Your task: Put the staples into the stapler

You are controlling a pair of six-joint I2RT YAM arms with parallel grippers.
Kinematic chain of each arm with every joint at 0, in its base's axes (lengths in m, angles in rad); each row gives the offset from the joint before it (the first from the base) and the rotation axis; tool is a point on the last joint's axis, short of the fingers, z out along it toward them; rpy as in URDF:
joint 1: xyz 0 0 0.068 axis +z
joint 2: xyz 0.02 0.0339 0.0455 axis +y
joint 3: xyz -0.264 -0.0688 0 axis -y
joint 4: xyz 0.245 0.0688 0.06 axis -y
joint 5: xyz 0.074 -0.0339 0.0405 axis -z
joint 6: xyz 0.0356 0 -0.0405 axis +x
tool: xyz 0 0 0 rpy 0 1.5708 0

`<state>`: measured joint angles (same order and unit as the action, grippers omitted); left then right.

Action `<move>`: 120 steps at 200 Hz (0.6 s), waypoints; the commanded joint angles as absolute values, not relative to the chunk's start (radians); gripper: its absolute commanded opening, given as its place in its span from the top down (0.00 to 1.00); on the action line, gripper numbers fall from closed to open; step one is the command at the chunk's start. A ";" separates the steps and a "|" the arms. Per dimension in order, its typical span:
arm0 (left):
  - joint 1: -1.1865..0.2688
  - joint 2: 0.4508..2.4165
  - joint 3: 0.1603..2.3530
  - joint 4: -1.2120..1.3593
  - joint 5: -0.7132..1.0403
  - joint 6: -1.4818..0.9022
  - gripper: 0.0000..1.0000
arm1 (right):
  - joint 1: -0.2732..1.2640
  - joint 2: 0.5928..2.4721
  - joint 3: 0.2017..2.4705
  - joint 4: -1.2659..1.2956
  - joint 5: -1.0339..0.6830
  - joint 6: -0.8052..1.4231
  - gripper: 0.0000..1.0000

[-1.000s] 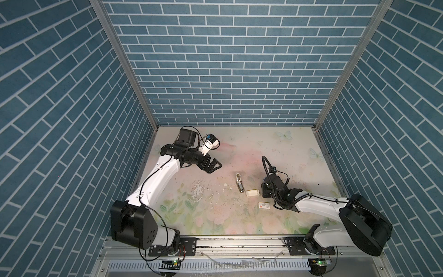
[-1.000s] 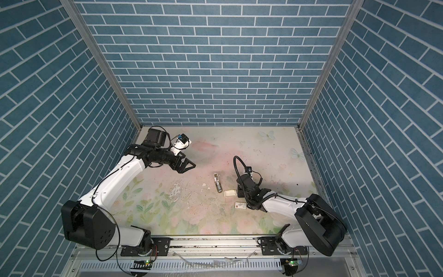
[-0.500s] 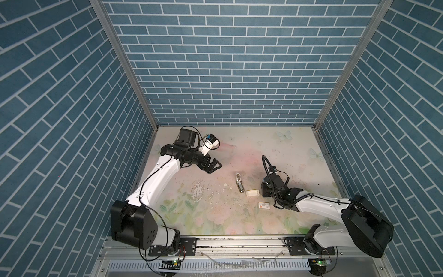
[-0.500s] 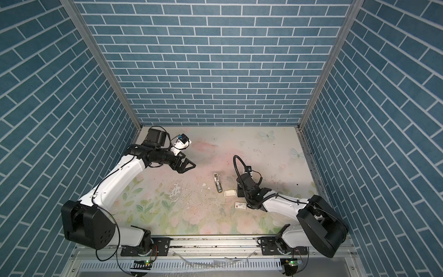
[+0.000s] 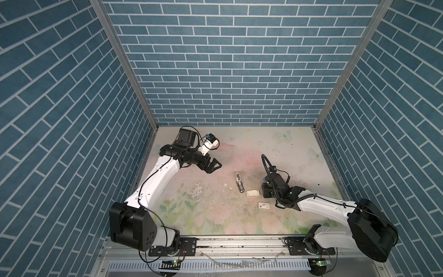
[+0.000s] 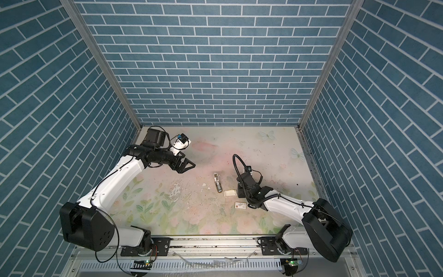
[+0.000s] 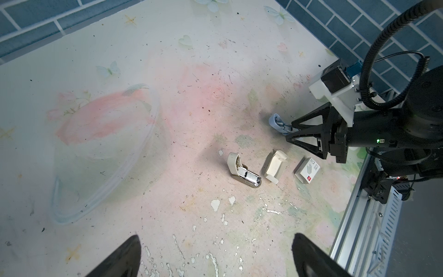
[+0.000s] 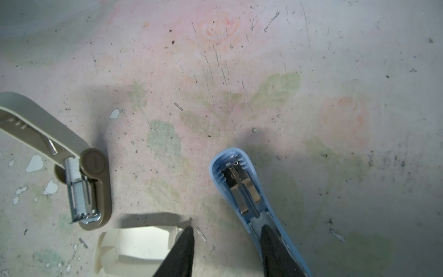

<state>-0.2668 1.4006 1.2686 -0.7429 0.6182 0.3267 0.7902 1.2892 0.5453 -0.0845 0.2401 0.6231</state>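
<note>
Right pincer (image 8: pixel 226 230) half-open, grip unclear, blue stapler (image 8: pixel 239 182) partly under it; staples (image 8: pixel 78 194) aside in beige stapler (image 8: pixel 48 129), past cream tray (image 8: pixel 134 247)

Blue brick-patterned walls (image 5: pixel 227 72) enclose a worn floral tabletop (image 6: pixel 239 148), perhaps chipped mid-surface

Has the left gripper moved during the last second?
No. In a top view the left gripper keeps the same place, up and to the left of the beige stapler, with an unchanged gap between them.
</note>
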 commanded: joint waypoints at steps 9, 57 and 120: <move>-0.268 1.381 1.259 -0.744 0.617 0.331 0.00 | 0.790 1.271 0.571 -0.124 0.214 0.641 0.53; -0.268 1.380 1.258 -0.743 0.615 0.331 0.00 | 0.784 1.305 0.584 -0.129 0.202 0.642 0.53; -0.268 1.382 1.253 -0.740 0.617 0.330 0.00 | 0.777 1.334 0.591 -0.149 0.209 0.646 0.53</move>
<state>-0.2668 1.4006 1.2671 -0.7422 0.6178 0.3264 0.7822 1.3190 0.5678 -0.1139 0.2058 0.6243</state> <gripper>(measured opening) 0.995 0.470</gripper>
